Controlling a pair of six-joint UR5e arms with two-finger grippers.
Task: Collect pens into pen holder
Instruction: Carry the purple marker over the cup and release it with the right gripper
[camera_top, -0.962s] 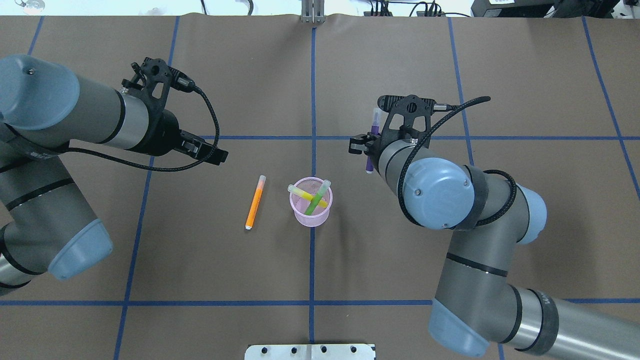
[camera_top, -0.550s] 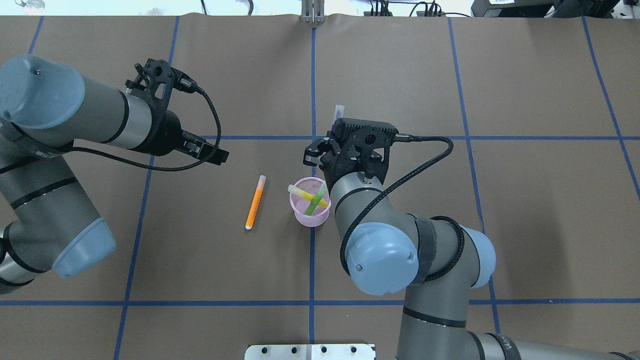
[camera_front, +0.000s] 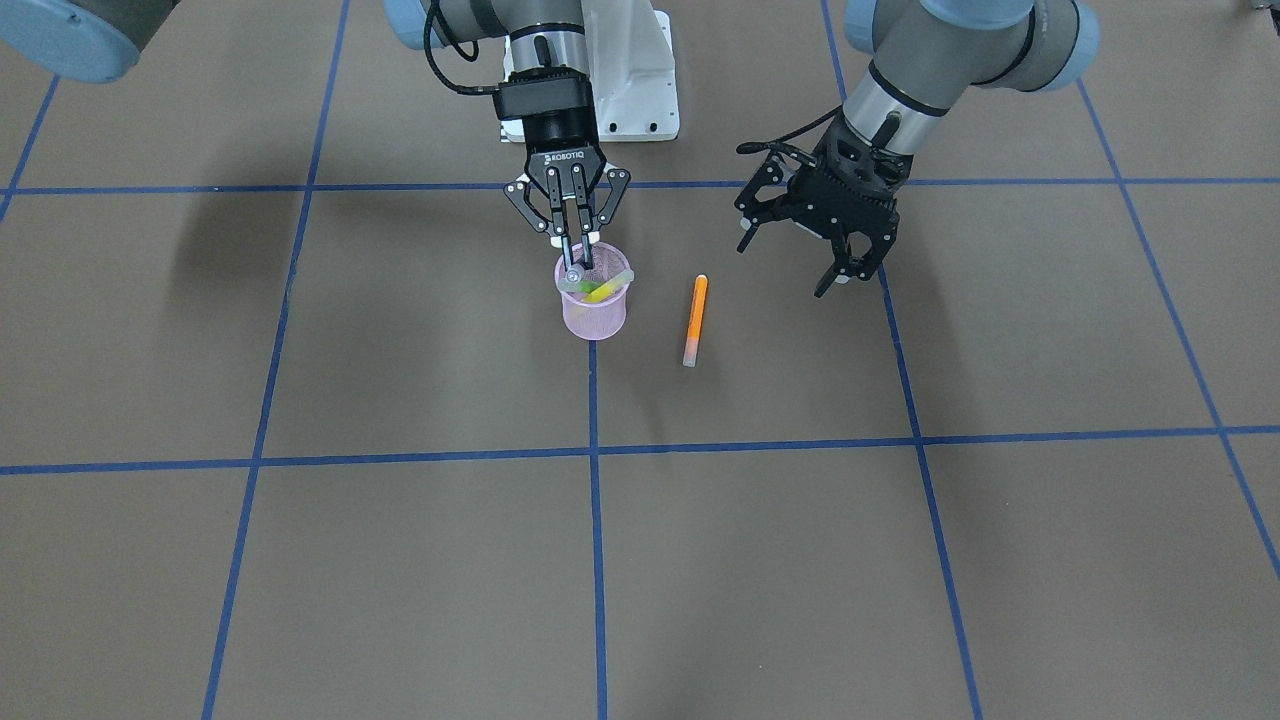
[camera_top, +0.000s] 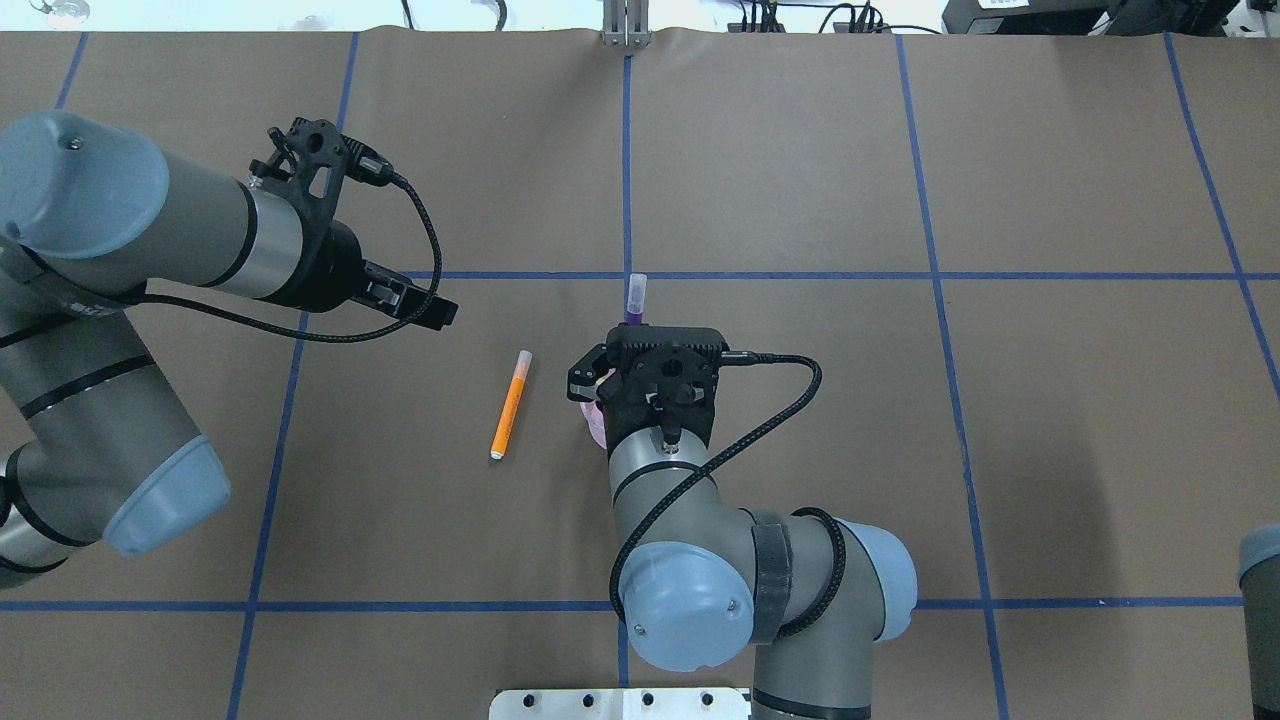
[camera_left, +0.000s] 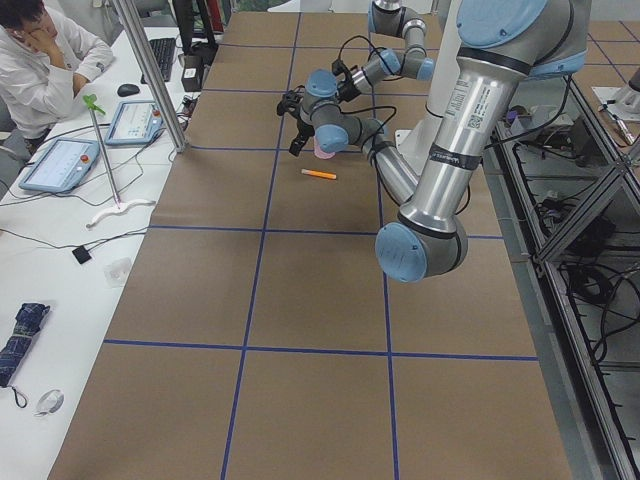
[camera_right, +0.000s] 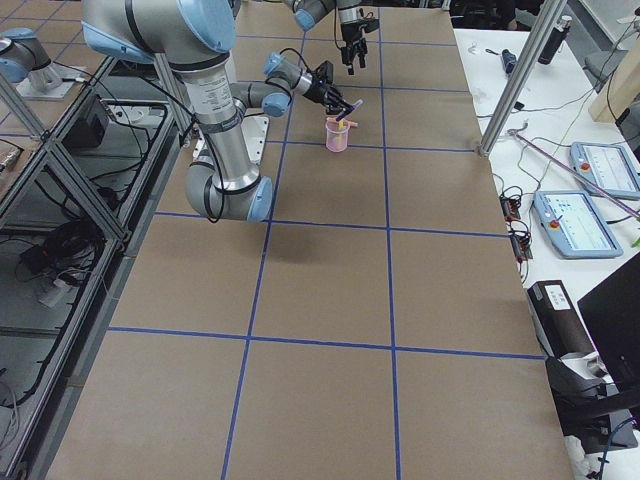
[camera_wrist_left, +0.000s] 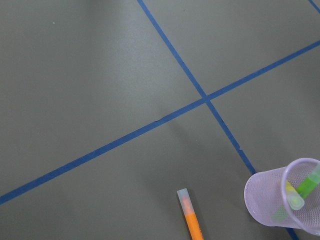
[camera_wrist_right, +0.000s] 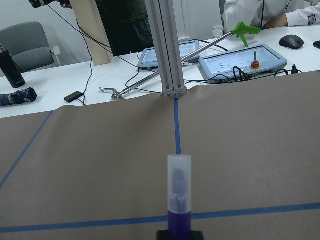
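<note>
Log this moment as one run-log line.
right gripper: shut on purple pen, over pink wire-mesh cup | cup: green pen, yellow pen inside | orange pen: flat on table | left gripper: open, empty

Pen holder (camera_top: 593, 425) mostly beneath right gripper (camera_front: 573, 264), overhead view.

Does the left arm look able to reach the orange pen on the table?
Probably yes: the orange pen lies uncovered, apart from the pink mesh cup, and the left gripper hovers open nearby.
</note>
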